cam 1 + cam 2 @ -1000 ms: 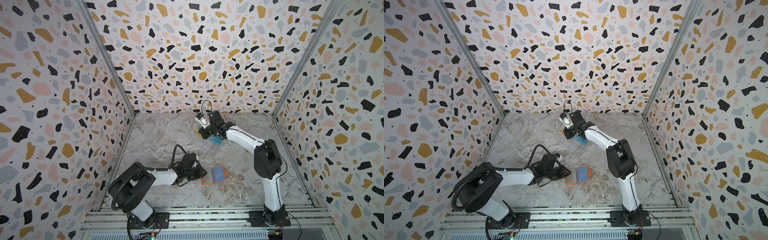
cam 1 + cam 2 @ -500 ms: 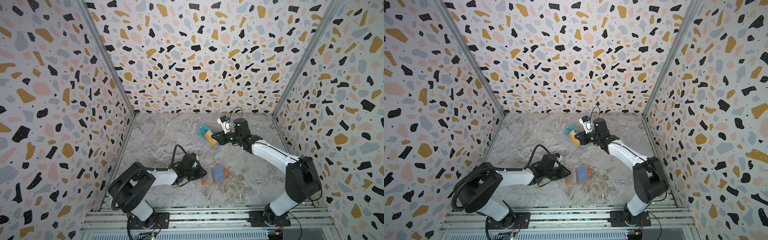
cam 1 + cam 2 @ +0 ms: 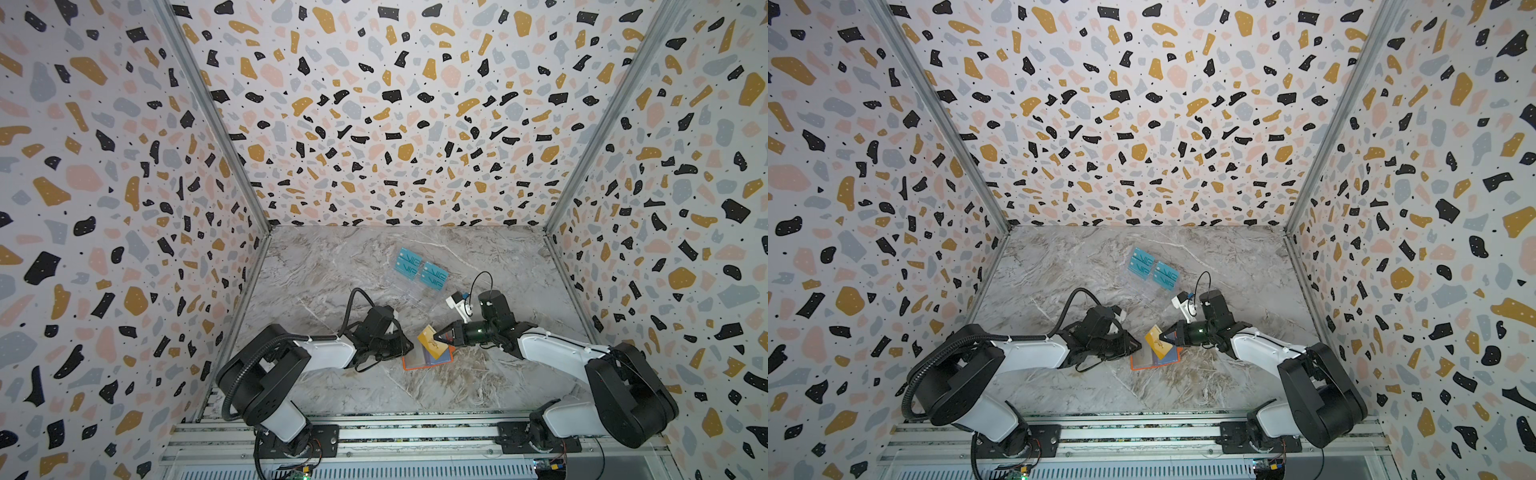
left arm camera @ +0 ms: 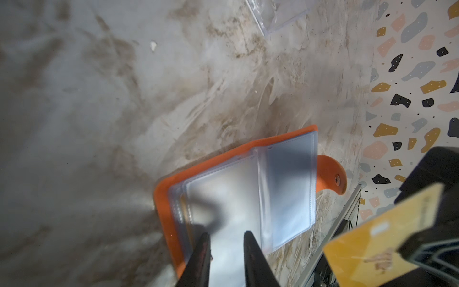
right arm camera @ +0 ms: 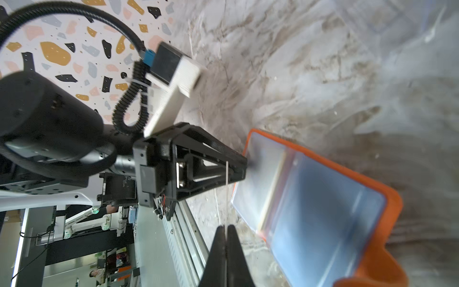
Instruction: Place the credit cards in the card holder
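Observation:
The orange card holder (image 3: 415, 362) (image 3: 1144, 360) lies open on the marble floor, clear sleeves up (image 4: 248, 188) (image 5: 323, 211). My left gripper (image 3: 408, 345) (image 3: 1135, 344) (image 4: 224, 233) rests at the holder's left edge. Its jaws are slightly apart, with the fingertips over a clear sleeve. My right gripper (image 3: 439, 333) (image 3: 1168, 335) (image 5: 226, 227) is shut on a tan-gold credit card (image 3: 430, 341) (image 3: 1155, 340) (image 4: 380, 238). The card hangs tilted just above the holder and shows edge-on as a thin line (image 5: 227, 193) in the right wrist view.
A clear plastic rack (image 3: 409, 291) (image 3: 1142, 289) (image 4: 278, 15) stands further back, holding teal VIP cards (image 3: 420, 270) (image 3: 1152, 269). Patterned walls close in the left, back and right. An aluminium rail (image 3: 374, 432) runs along the front edge.
My right arm has swung from the rack at the back down to the front with the tan-gold card, and is still moving over the open holder. The left arm has stayed put.

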